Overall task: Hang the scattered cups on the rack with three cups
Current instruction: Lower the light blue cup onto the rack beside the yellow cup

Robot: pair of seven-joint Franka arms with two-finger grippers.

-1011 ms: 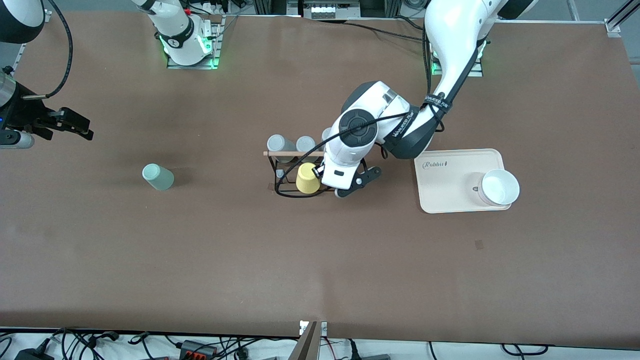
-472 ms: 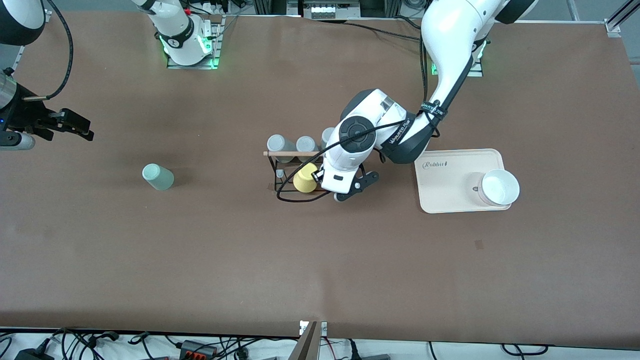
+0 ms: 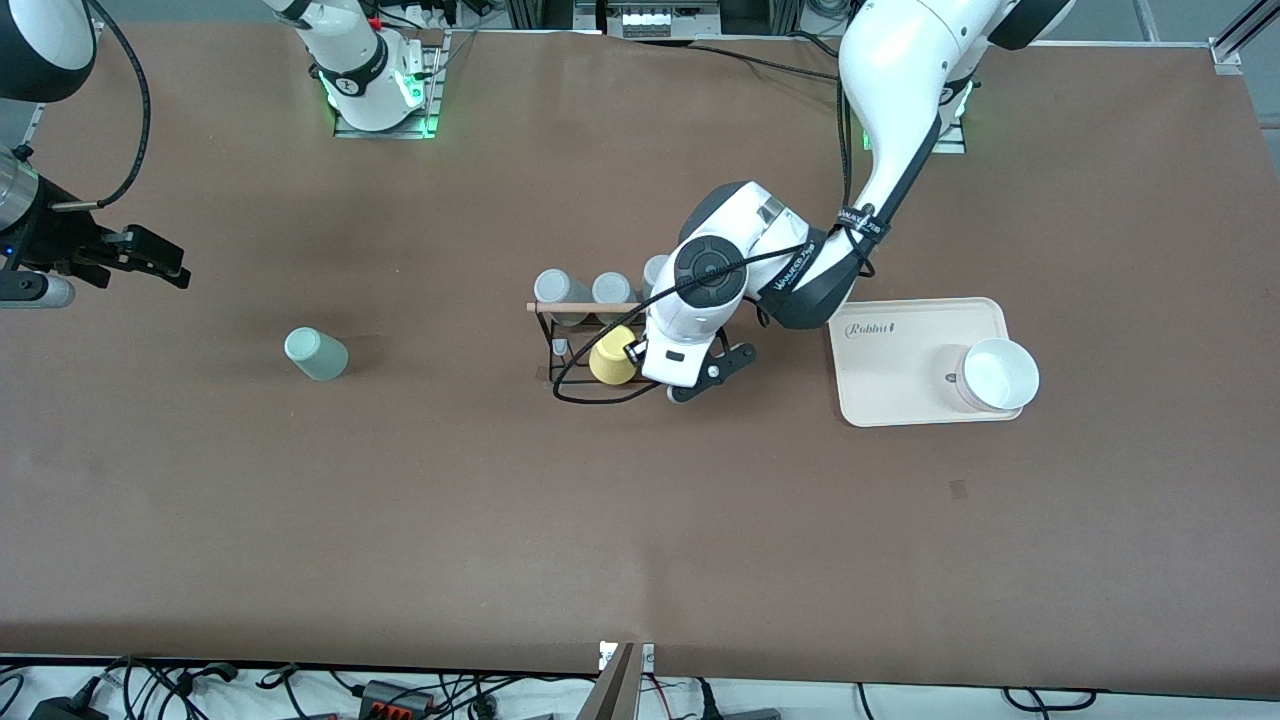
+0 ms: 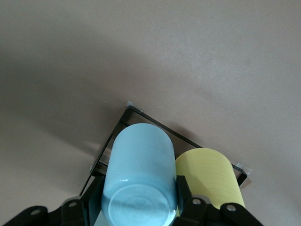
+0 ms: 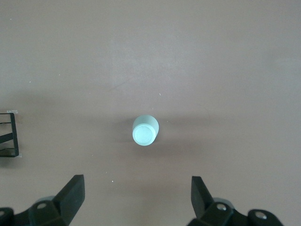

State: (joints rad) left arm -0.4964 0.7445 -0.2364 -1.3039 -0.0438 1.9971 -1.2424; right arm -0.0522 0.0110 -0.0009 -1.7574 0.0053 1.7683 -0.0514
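Note:
My left gripper (image 4: 137, 203) is opening around the light blue cup (image 4: 139, 174), base-up over the black wire rack (image 4: 157, 126) beside the yellow cup (image 4: 210, 175). In the front view the left gripper (image 3: 690, 378) is over the rack (image 3: 556, 350), and the wrist hides the blue cup. The rack's wooden rod (image 3: 580, 307) carries three grey cups (image 3: 556, 288). The pale mint cup (image 3: 315, 354) stands upside down on the table toward the right arm's end. My right gripper (image 3: 150, 255) is open and empty above the table; its wrist view shows the mint cup (image 5: 145, 130) ahead of the gripper (image 5: 138, 195).
A beige tray (image 3: 885, 385) with a white mug (image 3: 1001, 374) lies beside the rack toward the left arm's end. The yellow cup (image 3: 613, 358) sits on the rack's side nearer the front camera. A corner of the rack (image 5: 10, 134) shows in the right wrist view.
My left gripper has shifted slightly over the rack with the blue cup, and the yellow cup has rocked a little. My right gripper has drifted slightly away from the robots' bases.

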